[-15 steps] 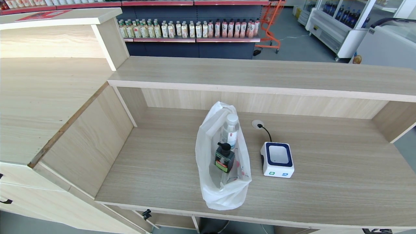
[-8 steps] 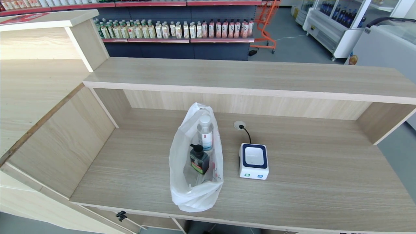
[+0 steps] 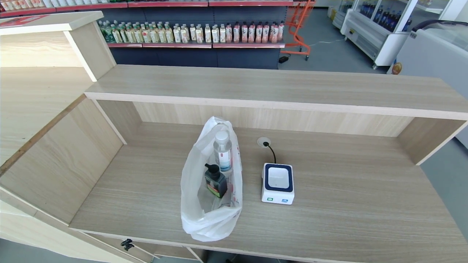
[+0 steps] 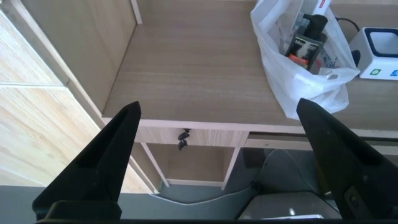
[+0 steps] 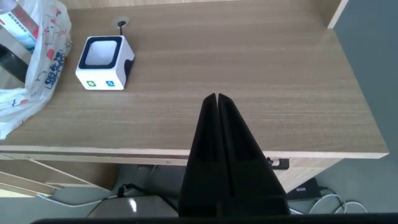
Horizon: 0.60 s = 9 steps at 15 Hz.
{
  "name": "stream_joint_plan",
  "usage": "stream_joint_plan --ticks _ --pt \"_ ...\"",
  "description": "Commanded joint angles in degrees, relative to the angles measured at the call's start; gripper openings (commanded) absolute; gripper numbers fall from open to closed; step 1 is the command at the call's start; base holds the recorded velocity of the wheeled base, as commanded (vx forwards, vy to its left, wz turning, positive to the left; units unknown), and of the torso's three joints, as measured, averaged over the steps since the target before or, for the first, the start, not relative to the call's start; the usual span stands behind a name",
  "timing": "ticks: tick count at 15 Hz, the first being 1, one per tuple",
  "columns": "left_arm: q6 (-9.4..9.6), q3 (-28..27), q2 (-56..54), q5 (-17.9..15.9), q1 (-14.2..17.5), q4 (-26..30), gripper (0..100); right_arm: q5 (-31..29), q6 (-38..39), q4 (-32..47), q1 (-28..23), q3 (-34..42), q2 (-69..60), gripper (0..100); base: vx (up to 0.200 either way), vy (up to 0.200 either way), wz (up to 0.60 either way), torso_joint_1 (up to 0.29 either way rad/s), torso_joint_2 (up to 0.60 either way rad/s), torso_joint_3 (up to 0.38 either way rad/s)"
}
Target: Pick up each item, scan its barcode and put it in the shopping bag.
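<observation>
The shopping bag (image 3: 210,204) stands near the front edge of the counter (image 3: 365,204), a little left of its middle, its mouth gaping upward so that things can be dropped in. Inside it, a clear water bottle (image 3: 222,151) leans toward the back and a dark pump bottle (image 3: 215,181) sits in front of it; both look packed, so the task seems at or near its end. The scanner (image 3: 278,182) sits just beside the bag on its right, window up, close enough for a short carry from scan to bag. The left gripper (image 4: 219,106) hangs off the front edge near the left corner, jaws spread and empty. The right gripper (image 5: 216,99) hangs off the front edge further right, jaws pressed together on nothing.
</observation>
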Motion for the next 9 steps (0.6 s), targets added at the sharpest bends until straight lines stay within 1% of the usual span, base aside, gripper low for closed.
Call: stream_joint_plan --ticks 1,9 --pt "0.02 0.07 -0.02 -0.01 0.09 0.00 100 -0.02 0.02 -0.02 0.09 0.00 0.18 0 0.000 0.000 0.00 0.000 0.00 0.000" --pt "0.02 -0.01 -0.02 -0.01 0.09 0.00 100 -0.02 0.11 -0.02 0.09 0.00 0.18 0 0.000 0.000 0.00 0.000 0.00 0.000"
